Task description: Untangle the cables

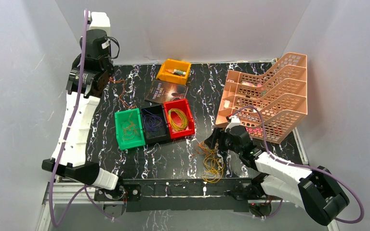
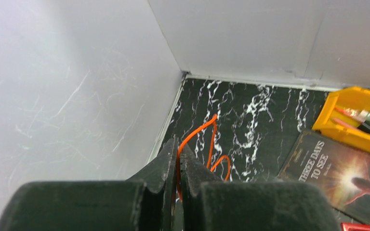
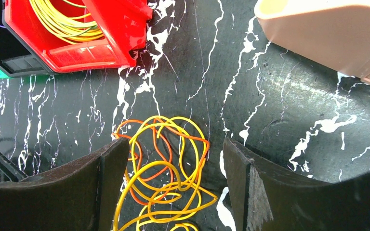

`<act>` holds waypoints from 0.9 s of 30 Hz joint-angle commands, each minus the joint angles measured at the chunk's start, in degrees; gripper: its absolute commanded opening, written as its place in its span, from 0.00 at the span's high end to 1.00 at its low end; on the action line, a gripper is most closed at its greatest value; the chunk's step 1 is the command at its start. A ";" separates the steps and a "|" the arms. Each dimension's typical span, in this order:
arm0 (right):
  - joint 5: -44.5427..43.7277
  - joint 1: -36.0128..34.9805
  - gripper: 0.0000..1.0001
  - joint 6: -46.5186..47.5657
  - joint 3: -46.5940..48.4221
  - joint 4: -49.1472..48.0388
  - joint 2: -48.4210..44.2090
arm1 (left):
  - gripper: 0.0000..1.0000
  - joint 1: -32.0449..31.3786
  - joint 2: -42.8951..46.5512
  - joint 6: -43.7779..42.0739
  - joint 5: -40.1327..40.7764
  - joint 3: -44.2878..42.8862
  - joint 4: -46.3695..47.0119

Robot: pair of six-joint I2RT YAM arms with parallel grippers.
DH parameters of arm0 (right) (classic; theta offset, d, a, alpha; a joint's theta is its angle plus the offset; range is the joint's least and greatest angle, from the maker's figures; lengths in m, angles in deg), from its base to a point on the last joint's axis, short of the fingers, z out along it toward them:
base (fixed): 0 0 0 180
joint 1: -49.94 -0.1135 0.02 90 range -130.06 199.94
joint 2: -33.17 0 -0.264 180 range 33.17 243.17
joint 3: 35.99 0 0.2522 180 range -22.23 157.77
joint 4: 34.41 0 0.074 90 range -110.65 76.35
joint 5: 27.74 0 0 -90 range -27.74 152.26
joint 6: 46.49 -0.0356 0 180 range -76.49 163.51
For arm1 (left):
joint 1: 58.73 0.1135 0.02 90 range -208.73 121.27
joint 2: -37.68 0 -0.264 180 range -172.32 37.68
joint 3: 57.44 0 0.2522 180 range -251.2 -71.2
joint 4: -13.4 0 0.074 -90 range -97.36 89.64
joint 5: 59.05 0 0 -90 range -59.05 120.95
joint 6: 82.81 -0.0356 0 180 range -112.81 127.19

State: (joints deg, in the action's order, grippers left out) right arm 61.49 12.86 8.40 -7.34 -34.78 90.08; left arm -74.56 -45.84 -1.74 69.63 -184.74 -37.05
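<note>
Left gripper (image 2: 178,144) is clenched on one thin orange wire (image 2: 213,139), held up high, I'd guess to pull it clear. The strand hangs lengthwise down toward the black marbled worktop (image 2: 270,110). Right gripper (image 3: 176,149) gapes empty over the yellow-and-orange tangle of thin wire loops (image 3: 166,192) near the front edge, probably lining up a grab.
</note>
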 commanded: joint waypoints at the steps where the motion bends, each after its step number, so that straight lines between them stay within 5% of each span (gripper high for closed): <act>1: 1.01 0.17 0.20 0.77 1.93 -3.56 1.11 | 1.00 0.37 4.79 -0.59 2.98 6.01 1.22; 27: 3.39 0.18 0.20 0.19 2.60 -4.72 4.39 | 1.00 0.39 17.92 15.25 -0.28 31.26 -9.64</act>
State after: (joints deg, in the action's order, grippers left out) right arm 64.20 12.86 8.37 -7.03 -36.29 94.78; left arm -74.56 -29.26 10.06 71.02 -156.85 -44.46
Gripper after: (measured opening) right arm 0.798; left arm 0.010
